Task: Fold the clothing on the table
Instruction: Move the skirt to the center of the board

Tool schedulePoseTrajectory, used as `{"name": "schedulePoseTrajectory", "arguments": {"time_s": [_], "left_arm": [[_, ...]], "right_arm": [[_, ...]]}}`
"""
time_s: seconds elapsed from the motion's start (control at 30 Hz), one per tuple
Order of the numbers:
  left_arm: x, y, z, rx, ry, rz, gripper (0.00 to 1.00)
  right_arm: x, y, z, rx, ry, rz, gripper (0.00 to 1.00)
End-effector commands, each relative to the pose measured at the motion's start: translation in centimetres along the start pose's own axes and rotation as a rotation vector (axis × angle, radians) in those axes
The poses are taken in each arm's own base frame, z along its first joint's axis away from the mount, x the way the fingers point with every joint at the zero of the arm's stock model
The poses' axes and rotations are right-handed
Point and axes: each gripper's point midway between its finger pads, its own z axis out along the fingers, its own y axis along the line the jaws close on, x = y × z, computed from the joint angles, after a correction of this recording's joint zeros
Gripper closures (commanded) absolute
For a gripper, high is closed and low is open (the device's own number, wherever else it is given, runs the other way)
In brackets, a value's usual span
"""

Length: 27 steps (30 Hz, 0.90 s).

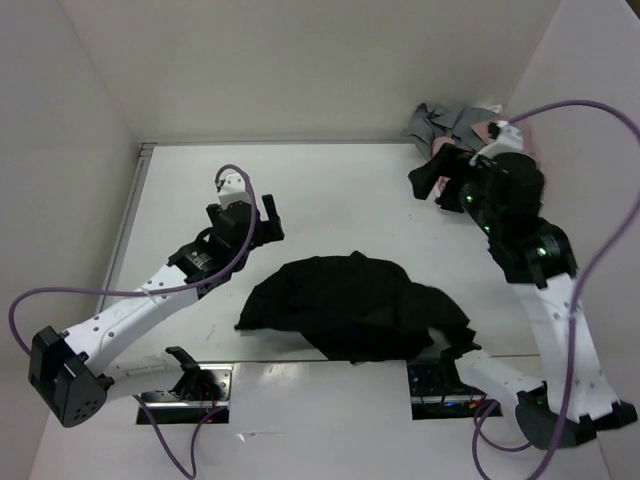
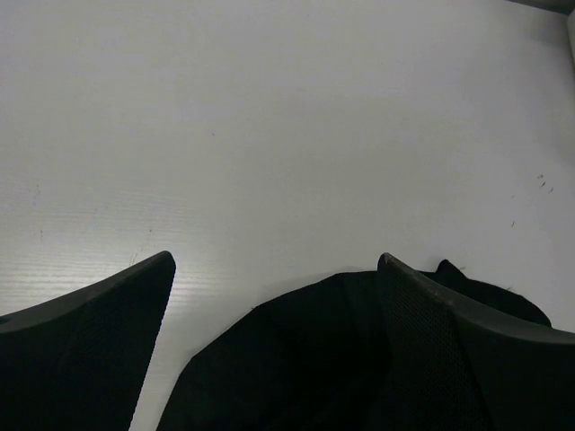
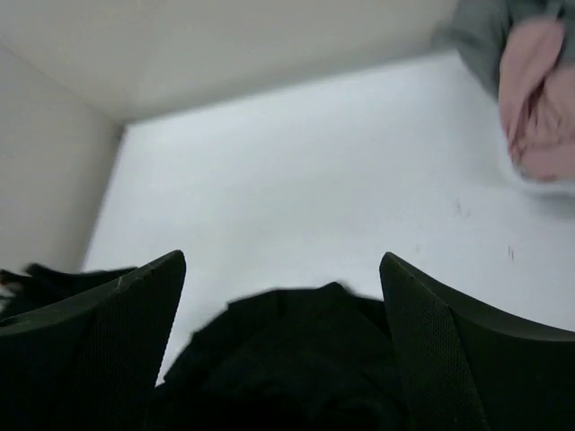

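Black clothing heaped at the near middle of the table, both grippers clear of it
The left gripper hangs just past the far left edge of the clothing, jaws spread wide and empty, not touching the fabric. The right gripper sits toward the far right, well apart from the clothing, jaws also wide with nothing between them, near a pink garment and a grey garment in the far right corner

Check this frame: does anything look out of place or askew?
The clothing lies as a crumpled heap near the table's near edge, not flat or folded. A pink garment and a grey garment sit bunched in the far right corner.
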Motion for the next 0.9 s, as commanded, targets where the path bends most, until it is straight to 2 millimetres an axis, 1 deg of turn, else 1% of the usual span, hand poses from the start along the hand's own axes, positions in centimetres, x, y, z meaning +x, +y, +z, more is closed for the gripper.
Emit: {"name": "schedulePoseTrajectory", "arguments": {"time_s": [0.0, 0.03, 0.07, 0.17, 0.2, 0.23, 0.27, 0.3, 0.33, 0.37, 0.4, 0.43, 0.47, 0.5, 0.53, 0.57, 0.6, 0.63, 0.67, 0.7, 0.73, 0.77, 0.83, 0.87], "left_arm": [[-1.2, -1.0, 0.2, 0.011, -0.022, -0.033, 0.0], [-1.2, -1.0, 0.2, 0.011, -0.022, -0.042, 0.0], [-0.8, -1.2, 0.4, 0.02, -0.005, -0.036, 0.0], [0.5, -2.3, 0.8, 0.061, 0.042, -0.038, 0.0], [1.3, -2.9, 1.0, 0.09, 0.075, -0.031, 0.0], [1.4, -3.1, 0.9, 0.106, 0.087, -0.031, 0.0], [2.2, -3.3, 1.0, 0.112, 0.114, -0.034, 0.0], [2.4, -3.6, 0.9, 0.131, 0.127, -0.034, 0.0], [2.8, -4.2, 0.6, 0.166, 0.151, -0.035, 0.05], [3.7, -4.4, 0.1, 0.186, 0.18, -0.023, 0.13], [3.9, -4.8, -0.1, 0.209, 0.196, -0.024, 0.23], [5.0, -4.5, -0.5, 0.21, 0.244, -0.007, 0.31], [6.6, -4.8, -0.6, 0.236, 0.314, 0.008, 0.38], [7.5, -5.4, -1.2, 0.252, 0.357, 0.011, 0.38], [8.7, -5.4, -1.7, 0.248, 0.415, 0.02, 0.37], [10.4, -5.5, -1.9, 0.259, 0.488, 0.034, 0.35], [11.6, -5.7, -2.4, 0.264, 0.534, 0.038, 0.33], [13.3, -5.5, -3.3, 0.257, 0.592, 0.059, 0.31], [14.0, -5.5, -3.6, 0.253, 0.615, 0.076, 0.29], [15.0, -5.2, -4.1, 0.24, 0.642, 0.072, 0.27], [15.8, -5.2, -4.7, 0.245, 0.663, 0.094, 0.21], [16.6, -5.2, -5.2, 0.249, 0.685, 0.095, 0.18], [17.5, -4.6, -6.0, 0.236, 0.717, 0.112, 0.14], [17.7, -4.5, -6.4, 0.235, 0.728, 0.123, 0.12]], "right_arm": [[7.5, -3.5, 4.2, 0.142, 0.239, 0.02, 0.07], [7.8, -3.6, 4.5, 0.143, 0.237, 0.032, 0.07], [8.0, -3.1, 4.8, 0.11, 0.239, 0.037, 0.07], [10.6, -3.4, 6.1, 0.114, 0.314, 0.071, 0.07], [12.4, -3.5, 6.9, 0.105, 0.368, 0.089, 0.07], [13.6, -3.7, 7.2, 0.109, 0.406, 0.102, 0.08], [14.8, -3.8, 7.5, 0.108, 0.443, 0.106, 0.08], [17.2, -3.9, 7.8, 0.093, 0.525, 0.119, 0.1], [18.4, -3.4, 8.0, 0.075, 0.563, 0.116, 0.11], [19.6, -3.2, 8.1, 0.069, 0.6, 0.111, 0.11], [21.0, -2.4, 8.0, 0.055, 0.646, 0.092, 0.11], [23.1, -2.7, 8.5, 0.074, 0.707, 0.082, 0.11], [24.5, -2.7, 8.5, 0.072, 0.752, 0.08, 0.13], [25.9, -2.5, 8.4, 0.069, 0.795, 0.072, 0.13], [27.7, -2.8, 8.5, 0.082, 0.854, 0.07, 0.14], [28.6, -2.9, 8.7, 0.086, 0.874, 0.064, 0.14], [29.8, -2.9, 8.4, 0.086, 0.911, 0.059, 0.14], [30.3, -3.0, 8.8, 0.09, 0.918, 0.059, 0.14], [31.3, -3.3, 9.0, 0.11, 0.945, 0.048, 0.14], [31.7, -3.6, 9.1, 0.112, 0.958, 0.036, 0.14], [32.1, -3.7, 9.1, 0.119, 0.968, 0.036, 0.14], [31.9, -3.7, 9.8, 0.121, 0.962, 0.021, 0.14], [31.8, -4.0, 10.2, 0.137, 0.96, 0.003, 0.14], [31.4, -3.8, 10.4, 0.125, 0.95, -0.006, 0.14]]}}
